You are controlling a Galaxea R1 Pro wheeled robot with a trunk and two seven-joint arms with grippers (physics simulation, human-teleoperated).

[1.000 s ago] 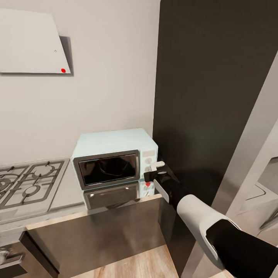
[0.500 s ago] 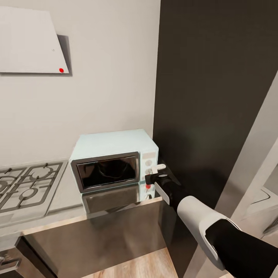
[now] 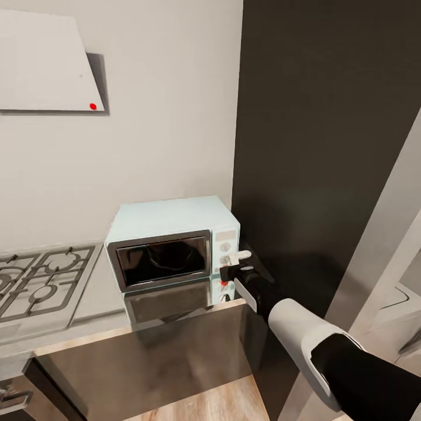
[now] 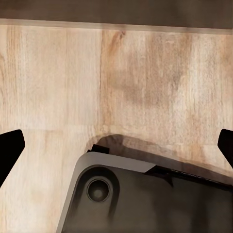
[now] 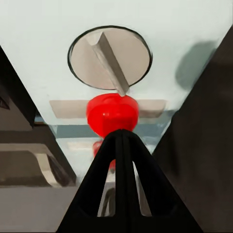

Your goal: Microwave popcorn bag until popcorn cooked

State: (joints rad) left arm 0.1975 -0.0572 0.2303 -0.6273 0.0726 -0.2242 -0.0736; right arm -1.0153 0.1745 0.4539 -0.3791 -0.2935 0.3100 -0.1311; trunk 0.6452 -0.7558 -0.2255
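Note:
The pale mint-blue microwave (image 3: 175,219) stands on the shiny grey countertop (image 3: 96,289) against the wall, its dark glass door (image 3: 161,257) closed. My right gripper (image 3: 231,271) is at the control panel on the microwave's right side, below the round knobs. In the right wrist view its black fingers meet in a point, and the gripper (image 5: 121,135) rests shut against a red button (image 5: 112,113) just under a round knob (image 5: 109,58). My left gripper (image 4: 116,145) hangs open over the wood floor (image 4: 58,82), black fingertips (image 4: 8,148) wide apart. The popcorn bag is out of view.
A gas hob (image 3: 41,280) lies left of the microwave. A tall dark cabinet (image 3: 327,146) rises right beside the microwave and my right arm. A white hood (image 3: 41,64) with a red dot hangs on the wall. Dark cabinet fronts (image 3: 146,356) are below the counter.
The head view shifted slightly, then held still. My right gripper has dropped a little along the control panel, from the knobs down to the red button.

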